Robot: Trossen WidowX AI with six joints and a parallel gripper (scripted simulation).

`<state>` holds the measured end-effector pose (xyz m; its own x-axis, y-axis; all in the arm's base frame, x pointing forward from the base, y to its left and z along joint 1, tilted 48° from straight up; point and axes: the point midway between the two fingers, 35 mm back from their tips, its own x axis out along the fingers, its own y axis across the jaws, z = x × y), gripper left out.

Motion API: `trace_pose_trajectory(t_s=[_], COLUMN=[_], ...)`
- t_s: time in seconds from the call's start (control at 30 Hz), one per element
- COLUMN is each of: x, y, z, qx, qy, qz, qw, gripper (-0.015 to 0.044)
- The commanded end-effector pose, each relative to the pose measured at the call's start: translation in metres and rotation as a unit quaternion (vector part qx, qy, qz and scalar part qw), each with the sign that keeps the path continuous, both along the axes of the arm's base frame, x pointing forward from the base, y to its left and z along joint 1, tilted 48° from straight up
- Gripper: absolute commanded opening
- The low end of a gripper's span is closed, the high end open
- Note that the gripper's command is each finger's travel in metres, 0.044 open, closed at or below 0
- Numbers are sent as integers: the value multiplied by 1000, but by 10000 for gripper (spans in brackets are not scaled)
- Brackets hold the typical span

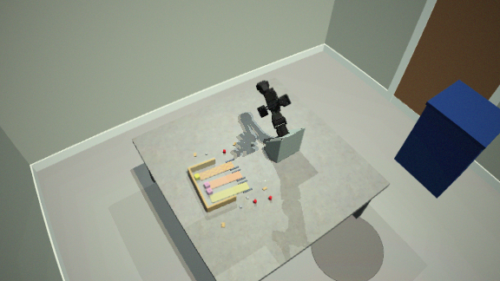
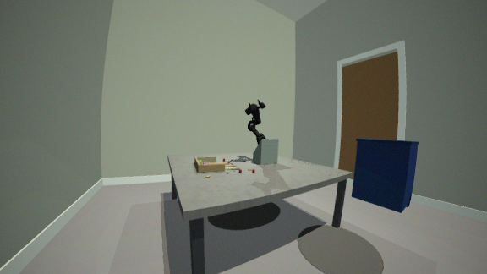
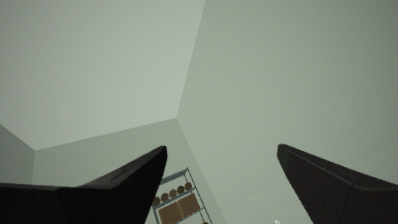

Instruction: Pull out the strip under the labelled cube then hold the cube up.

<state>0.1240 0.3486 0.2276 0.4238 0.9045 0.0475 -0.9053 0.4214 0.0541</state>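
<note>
My gripper [image 1: 273, 106] [image 3: 221, 150] is open and empty, high above the table near the arm's base, far from the strips. The wrist view shows only walls, ceiling and a shelf beyond the fingers. Three strips lie side by side in a wooden three-sided tray [image 1: 199, 189] [image 2: 210, 167]: a patterned orange strip [image 1: 218, 170], a salmon strip [image 1: 227, 179] and a pale yellow strip [image 1: 231, 192]. A yellow cube [image 1: 197, 176] is at the orange strip's inner end. Two pink cubes, one [image 1: 207, 185] beside the other [image 1: 209, 191], are near the inner ends of the other strips. No label is readable.
A grey-green angled block [image 1: 291, 147] [image 2: 269, 151] stands at the arm's base. Small red pieces [image 1: 224, 151] [image 1: 255, 201] [image 1: 270, 198] and tan bits [image 1: 223, 225] [image 1: 265, 188] lie around the tray. Dark thin pieces stick out at the strips' outer ends. A blue cabinet [image 1: 443, 143] [image 2: 382, 173] is beyond the table.
</note>
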Motion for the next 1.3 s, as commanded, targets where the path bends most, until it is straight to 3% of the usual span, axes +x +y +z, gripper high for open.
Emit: trace_pose_trajectory(t_s=[0.0, 0.27, 0.63, 1.17, 1.27], x=[51, 138, 185, 185, 194], y=[-18, -95, -239, -241, -240], z=[-39, -111, -181, -182, -190], qx=[-77, -255, -503, -507, -515], qy=[-11, -25, -10, -9, 18], qz=[-107, -317, -503, -505, -508], qw=[991, 913, 703, 699, 690], gripper=[400, 400, 400, 400, 321])
